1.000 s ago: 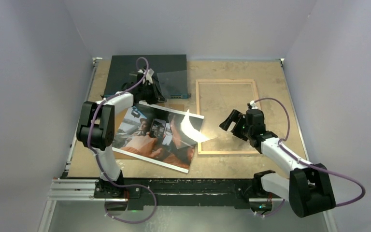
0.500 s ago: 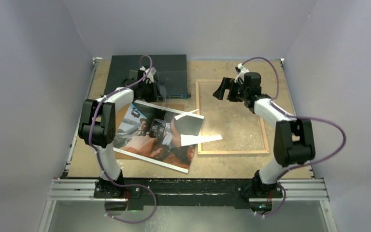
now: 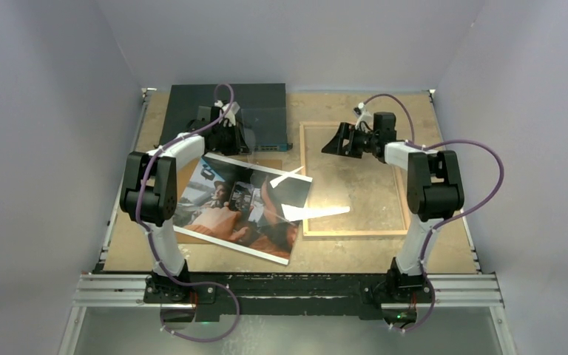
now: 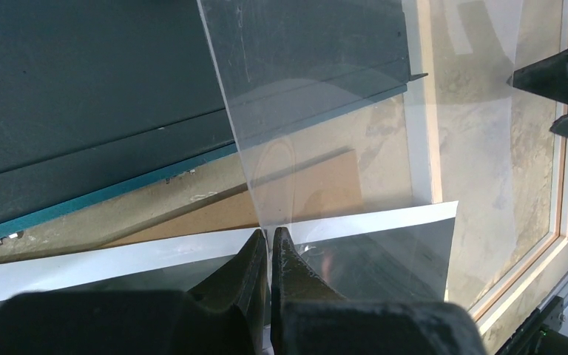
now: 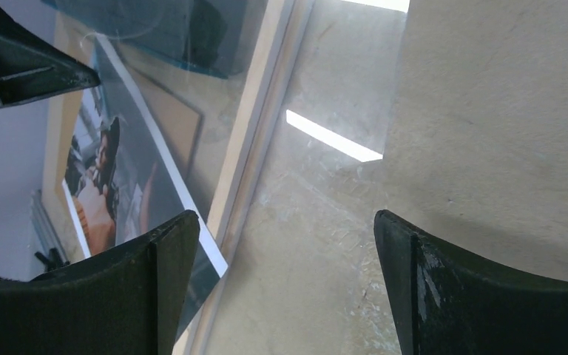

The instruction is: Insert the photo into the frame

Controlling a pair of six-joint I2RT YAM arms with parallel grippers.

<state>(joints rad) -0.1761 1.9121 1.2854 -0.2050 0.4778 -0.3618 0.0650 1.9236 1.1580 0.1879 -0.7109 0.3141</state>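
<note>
Pinching clear sheet [image 4: 318,111] in left gripper [image 4: 269,244], holding right gripper [image 5: 285,222] wide; judging glossy photo [image 3: 229,203] limp, slick, best edge-pinched.

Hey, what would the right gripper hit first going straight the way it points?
The right gripper would likely meet the clear sheet held by the left gripper, though depth is unclear.
</note>
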